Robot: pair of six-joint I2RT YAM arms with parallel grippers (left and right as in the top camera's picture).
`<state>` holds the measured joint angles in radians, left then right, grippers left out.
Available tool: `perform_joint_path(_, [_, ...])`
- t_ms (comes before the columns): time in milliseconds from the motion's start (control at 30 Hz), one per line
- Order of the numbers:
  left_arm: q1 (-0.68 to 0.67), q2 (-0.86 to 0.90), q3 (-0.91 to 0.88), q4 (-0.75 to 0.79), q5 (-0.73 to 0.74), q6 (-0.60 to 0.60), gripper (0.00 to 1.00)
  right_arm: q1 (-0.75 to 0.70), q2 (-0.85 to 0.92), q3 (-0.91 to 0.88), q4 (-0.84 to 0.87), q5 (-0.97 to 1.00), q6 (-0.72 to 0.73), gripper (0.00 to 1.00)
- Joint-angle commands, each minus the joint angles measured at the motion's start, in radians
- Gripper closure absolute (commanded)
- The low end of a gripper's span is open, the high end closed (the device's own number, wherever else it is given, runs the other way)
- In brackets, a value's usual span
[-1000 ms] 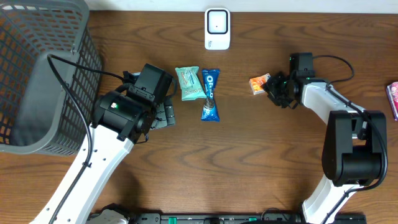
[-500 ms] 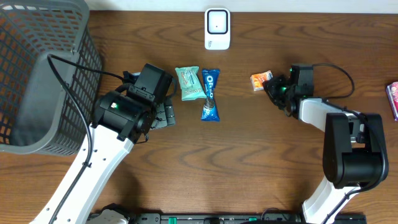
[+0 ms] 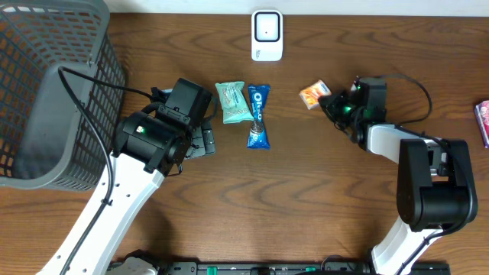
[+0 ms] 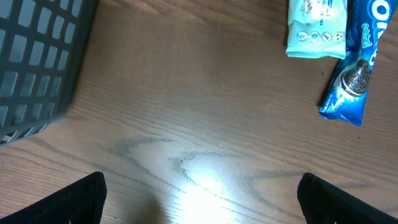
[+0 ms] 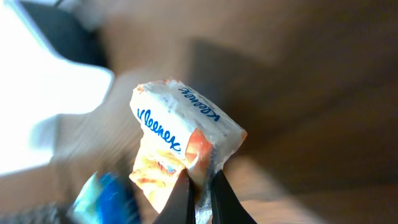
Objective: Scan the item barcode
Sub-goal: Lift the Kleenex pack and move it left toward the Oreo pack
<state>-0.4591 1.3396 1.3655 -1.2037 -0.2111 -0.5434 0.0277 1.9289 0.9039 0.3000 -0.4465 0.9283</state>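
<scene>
1. Overhead: pinches Kleenex pack (image 3: 314, 93) in right gripper (image 3: 330, 101), newly clamped tight; has tilted and shifted it forward-left of the earlier spot, toward scanner (image 3: 267, 35).
2. Left wrist: holds left gripper (image 4: 202, 199) spread wide and idle as before, with Oreo pack (image 4: 351, 56) ahead to its right.
3. Right wrist: grips the pack's lower edge just above the pressed-together jaws; suggests pickup done and barcode presentation next.

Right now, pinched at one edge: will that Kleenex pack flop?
The Kleenex pack looks soft and crinkled, so it is probably floppy and light. The right tool grips only a thin wrapper edge, so it may swing or slip.
</scene>
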Motion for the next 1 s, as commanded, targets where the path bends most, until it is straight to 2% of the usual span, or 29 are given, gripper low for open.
perform_joint_path(0, [0.003, 0.007, -0.002, -0.003, -0.002, -0.004, 0.02, -0.005, 0.005, -0.003, 0.05, -0.266, -0.084, 0.99])
perform_joint_path(167, [0.003, 0.007, -0.002, -0.003, -0.002, -0.004, 0.02, -0.01, 0.005, -0.003, 0.132, -0.587, -0.168, 0.99])
perform_joint_path(367, [0.003, 0.007, -0.002, -0.003, -0.002, -0.004, 0.02, -0.008, 0.005, -0.003, 0.131, -0.894, -0.346, 0.99])
perform_joint_path(567, [0.003, 0.007, -0.002, -0.003, -0.002, -0.004, 0.02, -0.008, 0.005, -0.003, 0.136, -1.111, -0.537, 0.99])
perform_joint_path(800, [0.003, 0.007, -0.002, -0.003, -0.002, -0.004, 0.02, -0.007, 0.005, -0.004, 0.171, -1.115, -0.687, 0.99])
perform_joint_path(967, [0.003, 0.007, -0.002, -0.003, -0.002, -0.004, 0.02, -0.006, 0.005, -0.004, 0.267, -1.115, -0.697, 0.99])
